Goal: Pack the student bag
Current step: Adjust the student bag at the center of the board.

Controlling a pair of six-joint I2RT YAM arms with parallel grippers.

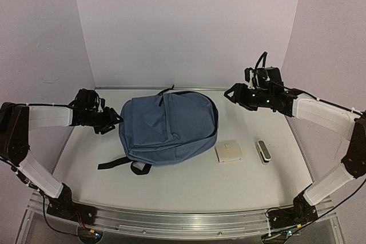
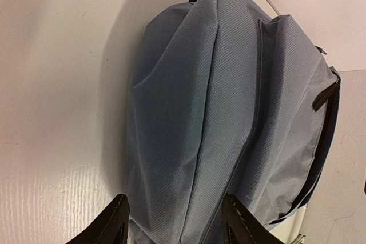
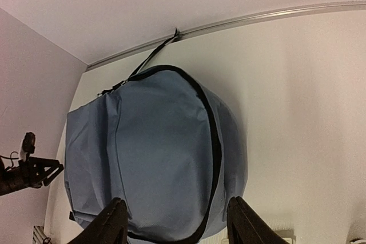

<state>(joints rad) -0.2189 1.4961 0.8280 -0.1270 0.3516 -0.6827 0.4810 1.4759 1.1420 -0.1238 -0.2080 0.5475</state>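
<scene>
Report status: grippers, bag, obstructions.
Left gripper open beside student bag. Right gripper open, empty, off its far corner. Bag flat, looks closed. Cream pad, small dark device lie outside; nothing blocking.

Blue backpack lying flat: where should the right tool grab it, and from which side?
Probably the black top handle at the far edge of the student bag. It is a thin loop lying clear of the fabric, toward the back wall. Come from above on that far side; the flat panel offers only slack cloth.
</scene>
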